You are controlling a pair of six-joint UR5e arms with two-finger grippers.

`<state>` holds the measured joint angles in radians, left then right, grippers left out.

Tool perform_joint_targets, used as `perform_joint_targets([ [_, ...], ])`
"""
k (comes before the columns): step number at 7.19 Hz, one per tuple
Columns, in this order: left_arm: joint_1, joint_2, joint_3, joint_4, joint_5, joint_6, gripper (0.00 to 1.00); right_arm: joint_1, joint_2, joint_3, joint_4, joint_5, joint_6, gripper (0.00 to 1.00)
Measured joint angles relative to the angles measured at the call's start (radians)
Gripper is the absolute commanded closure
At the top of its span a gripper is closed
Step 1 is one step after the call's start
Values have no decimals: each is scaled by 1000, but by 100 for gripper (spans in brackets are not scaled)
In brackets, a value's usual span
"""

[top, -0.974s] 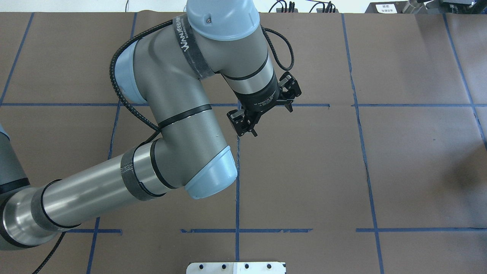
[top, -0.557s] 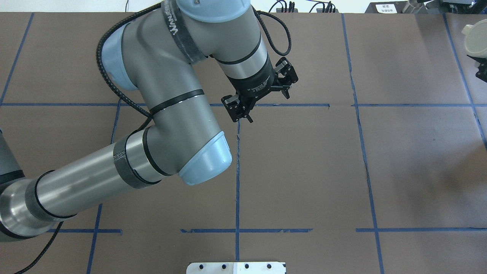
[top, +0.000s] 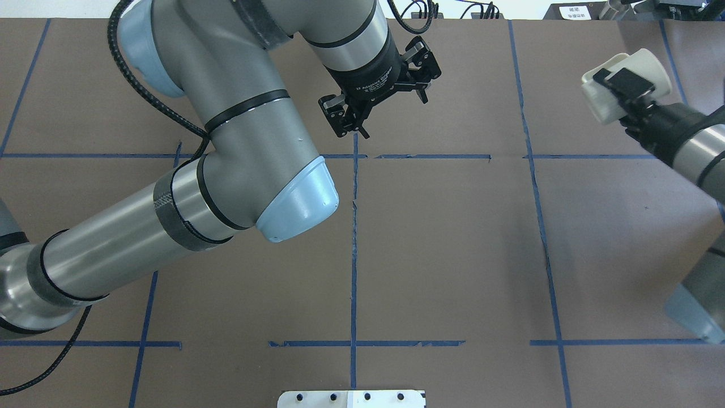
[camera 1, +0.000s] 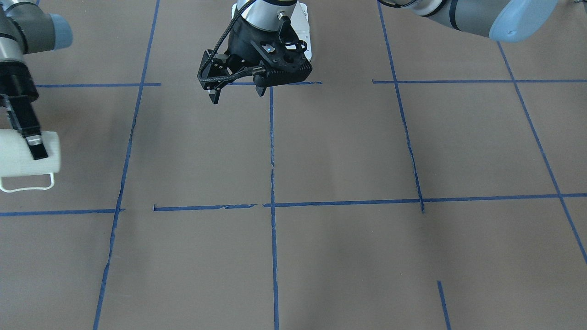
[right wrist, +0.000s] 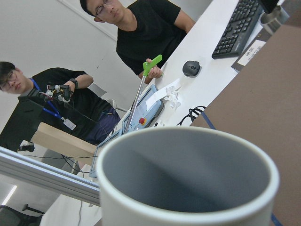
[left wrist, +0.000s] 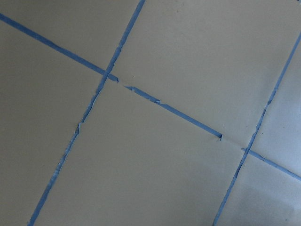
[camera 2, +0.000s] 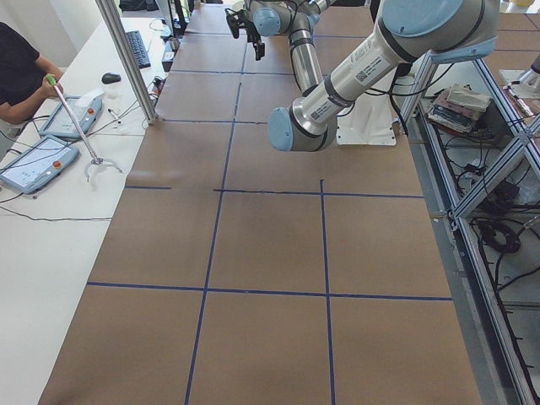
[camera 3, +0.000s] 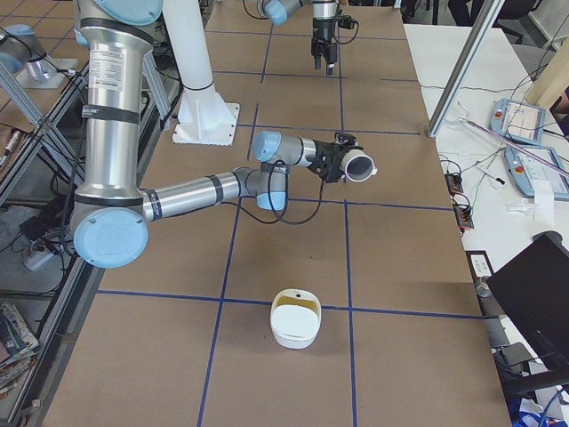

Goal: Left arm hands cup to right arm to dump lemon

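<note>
The white smooth cup is held in my right gripper, which is shut on its wall, above the table's far right. The cup is tipped on its side, handle hanging down in the front-facing view. The right wrist view shows its grey inside with no lemon in sight. My left gripper, cable-looped, is open and empty above the table's far middle, well apart from the cup. It also shows in the front-facing view. The left wrist view shows only table and blue tape.
A white bowl with a yellowish inside sits on the table near the right end. The brown table bears a blue tape grid. Operators, a keyboard and pendants are at a side desk.
My left arm has drawn back toward the far side and left, gripper still open. My right arm has come in from the right edge with the cup and moved leftward.
</note>
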<state>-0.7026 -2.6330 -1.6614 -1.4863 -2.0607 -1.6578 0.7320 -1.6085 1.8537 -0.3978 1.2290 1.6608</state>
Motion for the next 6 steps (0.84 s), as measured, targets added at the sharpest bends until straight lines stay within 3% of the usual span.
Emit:
perform_joint_targets([
  [2, -9, -5, 13, 0, 16, 46, 0, -214, 129, 11, -241, -329, -309, 92],
  [3, -9, -7, 24, 0, 17, 59, 0, -299, 194, 14, -355, -451, -422, 93],
  [6, -8, -6, 37, 13, 15, 81, 0, -468, 408, 11, -747, -674, -557, 93],
])
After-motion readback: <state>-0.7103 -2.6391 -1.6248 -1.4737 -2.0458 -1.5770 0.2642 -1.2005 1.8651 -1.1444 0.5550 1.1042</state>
